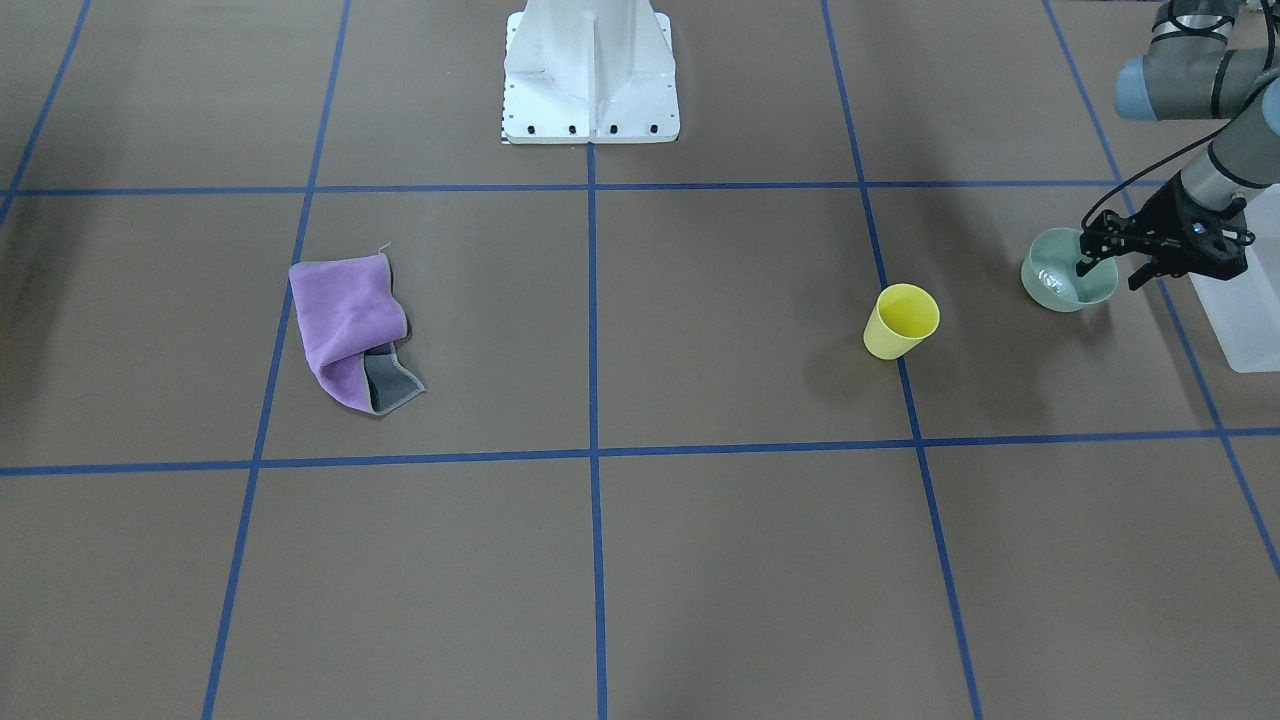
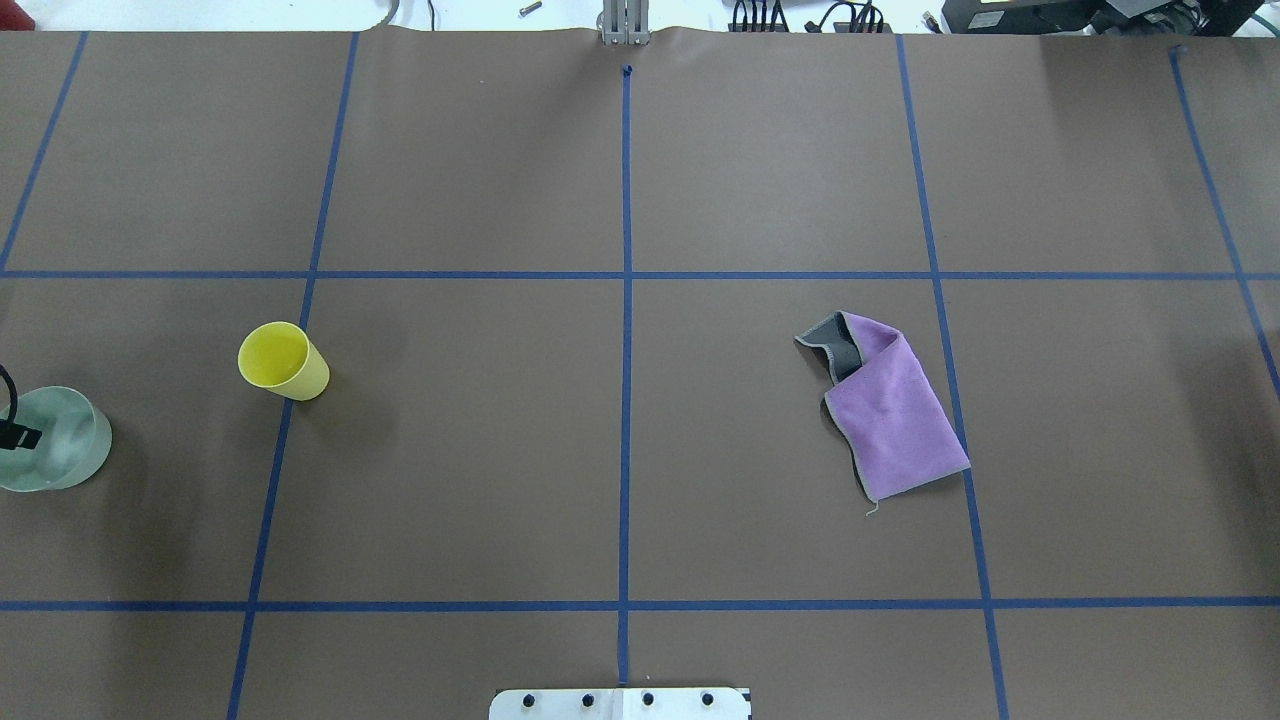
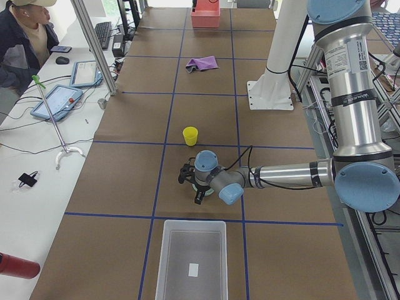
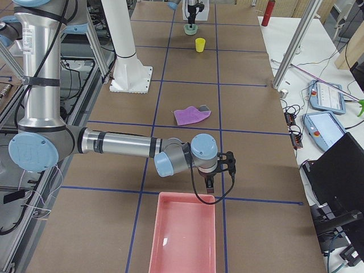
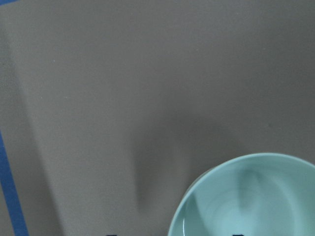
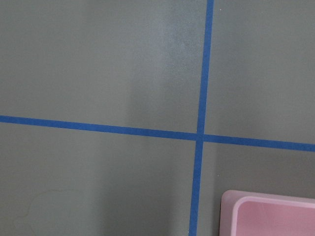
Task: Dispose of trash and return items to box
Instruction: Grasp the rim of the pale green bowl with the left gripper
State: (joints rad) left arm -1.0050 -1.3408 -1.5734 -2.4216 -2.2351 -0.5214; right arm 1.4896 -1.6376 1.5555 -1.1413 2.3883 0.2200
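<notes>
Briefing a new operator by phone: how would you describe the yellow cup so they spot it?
On the brown table, robot's left side, the left tool straddles the rim of a mint-green bowl. The cup stands apart nearby on blue tape: bright yellow, narrower than the bowl.

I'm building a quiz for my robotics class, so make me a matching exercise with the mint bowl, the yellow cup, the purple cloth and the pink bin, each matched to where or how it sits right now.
Things:
1. mint bowl
2. yellow cup
3. purple cloth
4. pink bin

States:
A. lies folded, grey side partly showing
B. sits close to the right claw
C. the open left claw straddles its rim
D. stands upright, nothing touching it

Pairs: 1-C, 2-D, 3-A, 4-B
</notes>
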